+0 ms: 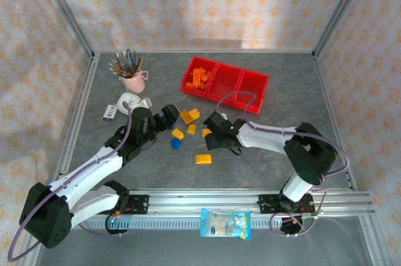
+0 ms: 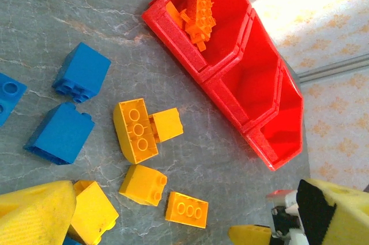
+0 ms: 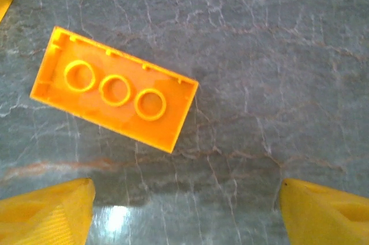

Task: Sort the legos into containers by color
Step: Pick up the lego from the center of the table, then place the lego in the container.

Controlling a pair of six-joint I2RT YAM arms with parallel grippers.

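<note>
Top external, containers: the red containers (image 1: 250, 87) sit at the far side of the counter (image 1: 282, 172), three bins joined in a row. The left bin has orange legos (image 1: 199, 78) in it, and the other two look bare.
Top external, loose legos: yellow bricks (image 1: 190, 116) and a blue brick (image 1: 176, 144) are scattered on the counter between the arms, well short of the bins.
Top external, pincers: the left pincer (image 1: 169, 116) is raised at the left edge of the scatter and the right pincer (image 1: 216, 136) is low at its right edge. Can't read the jaws from up here tbh.
Left wrist, handling: blue blocks (image 2: 82, 72) and a studded yellow brick (image 2: 135, 129) are hard plastic, so I'd guess light, stiff and a bit slick. Best pinched across two flat side walls, not over a curved face.
Left wrist, pincer: the pads (image 2: 34, 216) are spread wide and grip nothing. A small yellow block (image 2: 92, 213) lies well below the lower-left pad, so they don't touch.
Right wrist, handling: a flat brick (image 3: 115, 89), yellow-orange, lies hollow side up with three rings showing, skewed to the pads. I'd take it across its short width, on the long walls.
Right wrist, pincer: the pads (image 3: 46, 210) are well apart with bare counter between them. The flat brick sits beyond the tips, not touched.
</note>
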